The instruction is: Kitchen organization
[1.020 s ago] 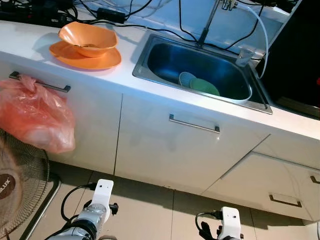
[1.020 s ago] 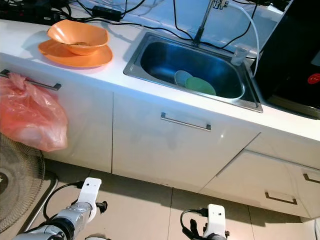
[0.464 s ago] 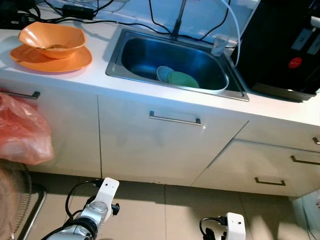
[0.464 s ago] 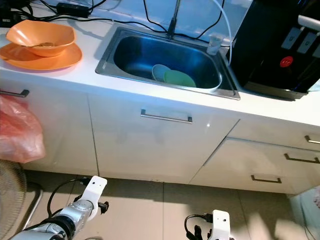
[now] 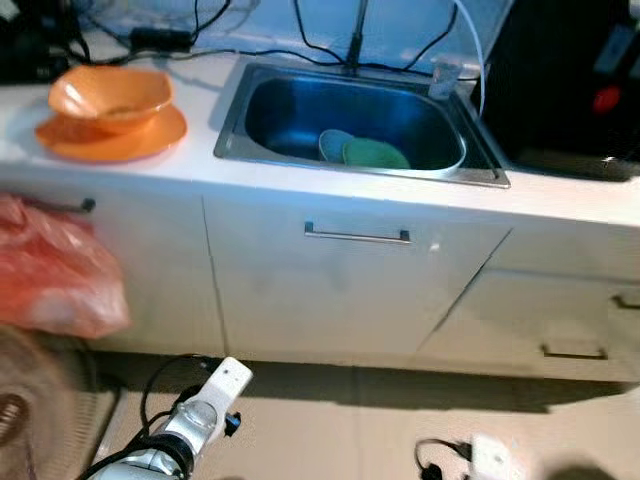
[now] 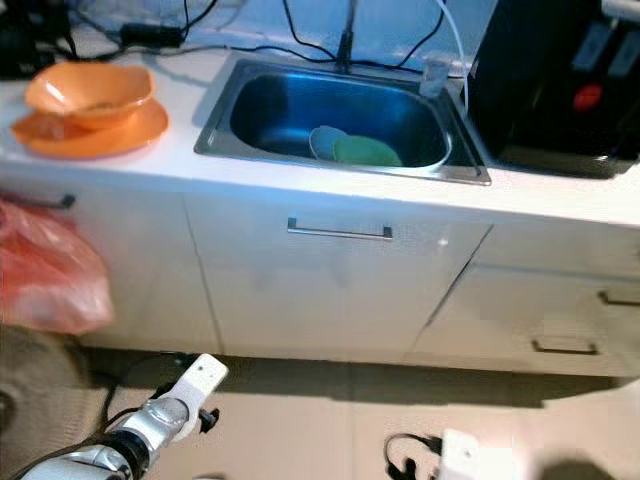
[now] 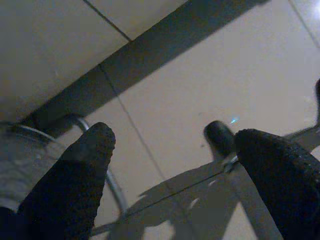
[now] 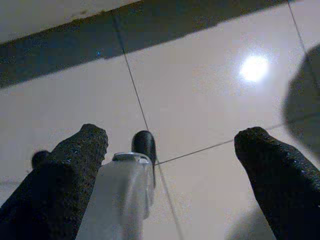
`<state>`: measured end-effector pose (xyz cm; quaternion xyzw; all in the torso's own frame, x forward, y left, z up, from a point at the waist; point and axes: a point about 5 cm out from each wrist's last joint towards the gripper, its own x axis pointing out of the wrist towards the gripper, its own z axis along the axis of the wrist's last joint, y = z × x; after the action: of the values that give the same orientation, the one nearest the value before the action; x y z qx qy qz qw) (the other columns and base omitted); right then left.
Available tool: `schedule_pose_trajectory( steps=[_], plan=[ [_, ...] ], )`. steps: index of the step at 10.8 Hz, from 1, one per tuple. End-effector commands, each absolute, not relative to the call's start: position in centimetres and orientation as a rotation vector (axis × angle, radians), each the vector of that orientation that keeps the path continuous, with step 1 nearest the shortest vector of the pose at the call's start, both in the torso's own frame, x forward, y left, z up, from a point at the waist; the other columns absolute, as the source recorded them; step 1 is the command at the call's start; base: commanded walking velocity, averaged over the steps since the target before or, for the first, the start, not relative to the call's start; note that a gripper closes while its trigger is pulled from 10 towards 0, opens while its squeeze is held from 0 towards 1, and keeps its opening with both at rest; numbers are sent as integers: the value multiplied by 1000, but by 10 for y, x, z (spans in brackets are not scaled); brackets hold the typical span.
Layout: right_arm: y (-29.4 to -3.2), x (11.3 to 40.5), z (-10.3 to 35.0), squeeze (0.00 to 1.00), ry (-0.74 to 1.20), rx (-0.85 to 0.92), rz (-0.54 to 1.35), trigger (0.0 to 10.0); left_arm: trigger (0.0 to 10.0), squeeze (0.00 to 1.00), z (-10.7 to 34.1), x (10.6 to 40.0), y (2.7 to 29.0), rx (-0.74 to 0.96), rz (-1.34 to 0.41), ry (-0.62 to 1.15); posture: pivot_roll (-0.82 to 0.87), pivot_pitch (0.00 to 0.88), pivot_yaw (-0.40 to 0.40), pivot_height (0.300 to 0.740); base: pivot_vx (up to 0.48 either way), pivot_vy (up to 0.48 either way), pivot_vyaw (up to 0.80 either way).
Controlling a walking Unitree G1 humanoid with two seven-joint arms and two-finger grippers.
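Steel sink [image 5: 232, 120] at counter edge, left claw [image 7: 170, 170] and right claw [image 8: 170, 165] released above tiled floor [image 7: 210, 90]

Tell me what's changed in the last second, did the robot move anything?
Nothing was moved, taken or released; the camera swung right, bringing more of the black appliance into view, and both grippers shifted. The orange bowl stays on its plate, the green dishes stay in the sink, and the left gripper and right gripper still hang open over the floor.
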<state>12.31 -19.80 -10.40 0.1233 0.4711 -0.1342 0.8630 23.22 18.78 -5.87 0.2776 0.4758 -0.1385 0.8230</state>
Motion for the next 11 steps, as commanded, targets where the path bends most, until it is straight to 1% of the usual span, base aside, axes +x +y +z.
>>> schedule_pose_trajectory(
  steps=[1, 3, 4, 6, 8, 11],
  plan=[
    [-200, 116, -106, 0, 988, 299, -348, 10000, 10000, 0, -59, 233, 183, 628, -355, 998, 135, 0, -54, 740, 0, 0, 0],
    [-192, 107, -109, 0, 1011, 312, -343, 10000, 10000, 0, -60, 232, 177, 639, -369, 982, 135, 0, -57, 740, 0, 0, 0],
    [-190, 108, -109, 0, 1015, 294, -324, 10000, 10000, 0, -60, 232, 175, 643, -372, 980, 139, 0, -61, 740, 0, 0, 0],
    [-197, 111, -108, 0, 1007, 275, -323, 10000, 10000, 0, -60, 233, 169, 669, -395, 981, 157, 0, -89, 740, 0, 0, 0],
    [-197, 113, -107, 0, 1011, 244, -290, 10000, 10000, 0, -60, 233, 168, 647, -371, 976, 156, 0, -113, 740, 0, 0, 0],
    [-208, 114, -105, 0, 1001, 215, -291, 10000, 10000, 0, -60, 234, 168, 651, -377, 973, 142, 0, -126, 740, 0, 0, 0]
  ],
)
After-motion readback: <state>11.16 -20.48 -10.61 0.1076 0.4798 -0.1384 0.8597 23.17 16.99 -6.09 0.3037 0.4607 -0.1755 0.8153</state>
